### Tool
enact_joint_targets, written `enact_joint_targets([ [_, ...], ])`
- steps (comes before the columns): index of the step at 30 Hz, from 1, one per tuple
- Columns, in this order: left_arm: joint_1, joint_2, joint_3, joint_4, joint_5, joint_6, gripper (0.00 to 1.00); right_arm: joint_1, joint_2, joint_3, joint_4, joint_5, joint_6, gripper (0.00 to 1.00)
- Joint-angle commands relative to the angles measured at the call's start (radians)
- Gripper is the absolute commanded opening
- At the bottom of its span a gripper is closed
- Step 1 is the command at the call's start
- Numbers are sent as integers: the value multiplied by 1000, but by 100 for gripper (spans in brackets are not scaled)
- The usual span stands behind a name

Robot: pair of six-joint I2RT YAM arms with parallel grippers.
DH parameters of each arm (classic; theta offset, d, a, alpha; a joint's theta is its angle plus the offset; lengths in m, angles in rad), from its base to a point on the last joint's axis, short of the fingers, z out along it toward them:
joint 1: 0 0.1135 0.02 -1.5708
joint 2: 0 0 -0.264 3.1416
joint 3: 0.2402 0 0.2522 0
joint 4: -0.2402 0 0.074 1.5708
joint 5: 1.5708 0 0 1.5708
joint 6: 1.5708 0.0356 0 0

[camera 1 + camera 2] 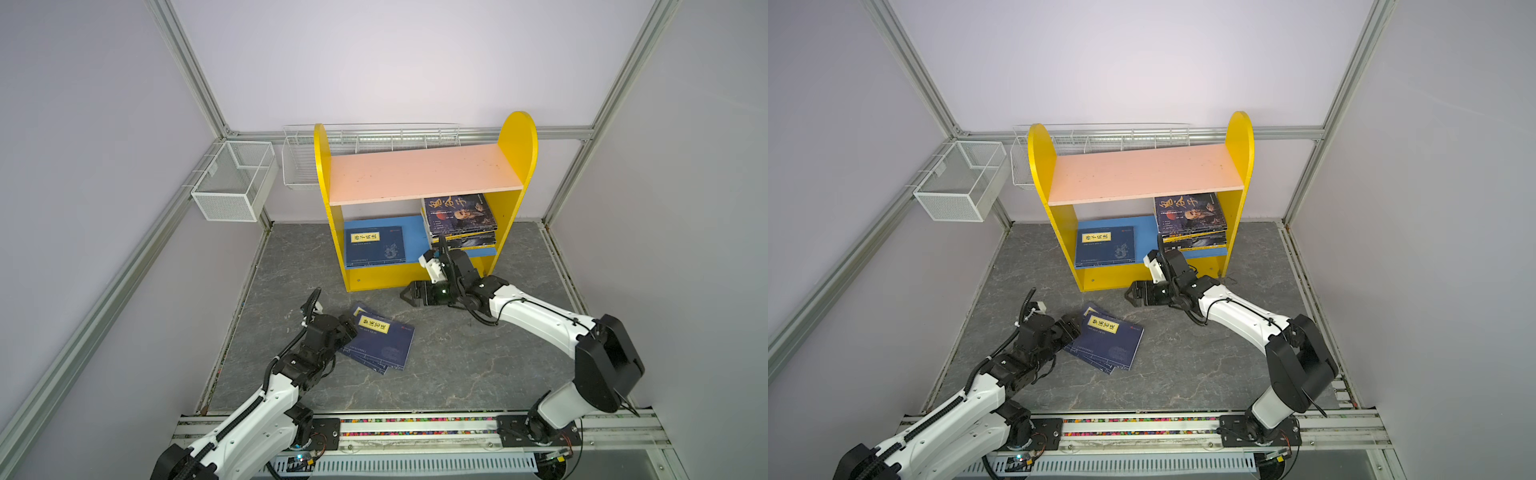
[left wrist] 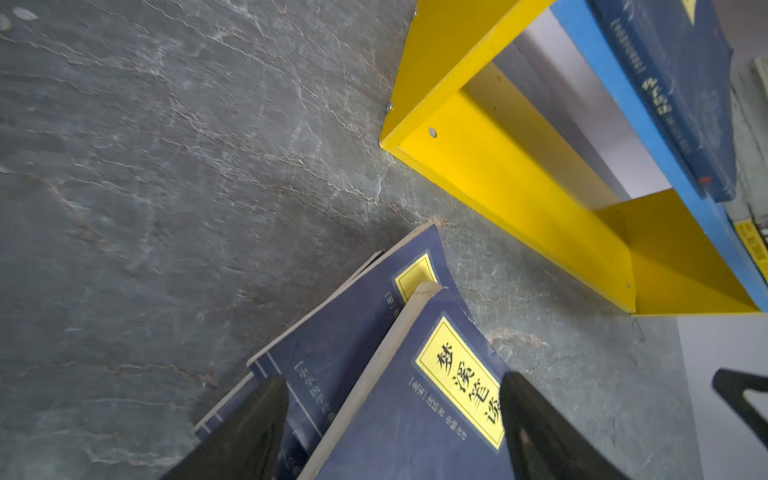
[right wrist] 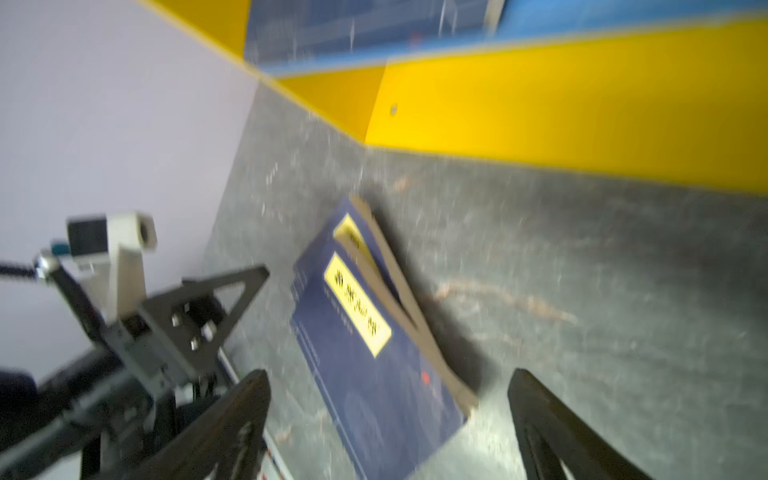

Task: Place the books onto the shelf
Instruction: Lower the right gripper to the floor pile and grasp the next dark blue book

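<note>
Shelf status: a stack of dark and yellow books lay flat on the blue lower board, hard against the shelf's right panel. One navy book lay flat on the same board toward the left panel. Flat stacking fit the low gap under the pink upper board, which carried nothing.

Three books remained on the table just in front of the shelf: a top navy book skewed across two lower navy books. The skew exposed the top one's page edge, which probably made it the easier pick.

The left gripper sat at that pile's edge on the shelf's left-panel side, jaws spread wide, nothing clamped. One finger was over the top cover and the other outside its page edge, so it looked lined up to pinch that edge. Couldn't tell if it was touching.

The right gripper hung low just in front of the shelf's base board below the stack, jaws wide and empty, pointed at the table pile. Its wrist view was blurred.

Risk: a thin paperback lying flat gives little to bite.
</note>
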Motion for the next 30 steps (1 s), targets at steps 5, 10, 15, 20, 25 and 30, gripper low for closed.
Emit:
enact_joint_targets([
  [5,-3,80,7,45,116,74,78,55,132,-78,-178,-162,-188,91],
  [10,-3,139,5,84,146,88,74,56,246,-43,-162,-246,-206,88],
  [15,-3,203,19,116,196,121,70,55,300,-9,-125,-321,-213,84],
  [20,-3,258,35,122,237,142,65,40,295,20,-66,-354,-174,70],
  [25,-3,250,43,120,255,151,64,2,216,22,29,-394,-83,54],
  [30,-3,240,44,131,273,150,64,-10,148,26,75,-376,-36,41],
])
